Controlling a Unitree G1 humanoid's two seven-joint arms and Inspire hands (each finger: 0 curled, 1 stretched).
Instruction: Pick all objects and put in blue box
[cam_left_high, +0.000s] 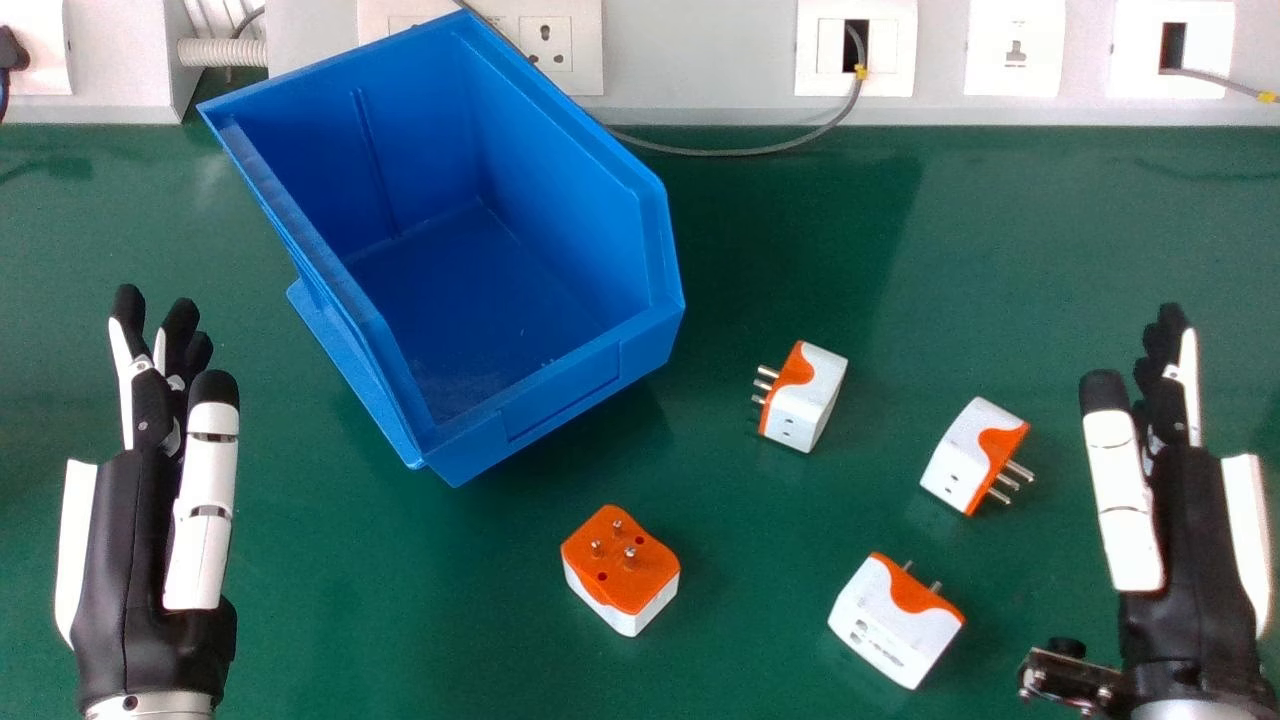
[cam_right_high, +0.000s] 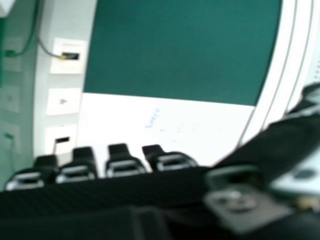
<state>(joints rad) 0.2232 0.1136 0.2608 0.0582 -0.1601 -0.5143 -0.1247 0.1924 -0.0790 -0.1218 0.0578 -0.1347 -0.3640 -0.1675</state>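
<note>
The blue box (cam_left_high: 480, 290) stands empty at the table's back, left of centre, in the head view. Four would be several: orange and white plug adapters lie apart on the green table: one (cam_left_high: 812, 400) right of the box, one (cam_left_high: 968, 455) farther right with pins facing right, one (cam_left_high: 895, 622) nearer the front, and one (cam_left_high: 622, 575) pins up, in front of the box. My left hand (cam_left_high: 140, 530) is open at the left, beside the box and apart from it. My right hand (cam_left_high: 1180, 530) is open at the right edge, right of the adapters; in the right hand view my right hand (cam_right_high: 125, 167) holds nothing.
Wall sockets (cam_left_high: 545, 45) and a grey cable (cam_left_high: 740, 153) run along the table's back edge, the cable passing behind the box. Green table surface (cam_left_high: 400, 600) lies between my left hand and the nearest adapter.
</note>
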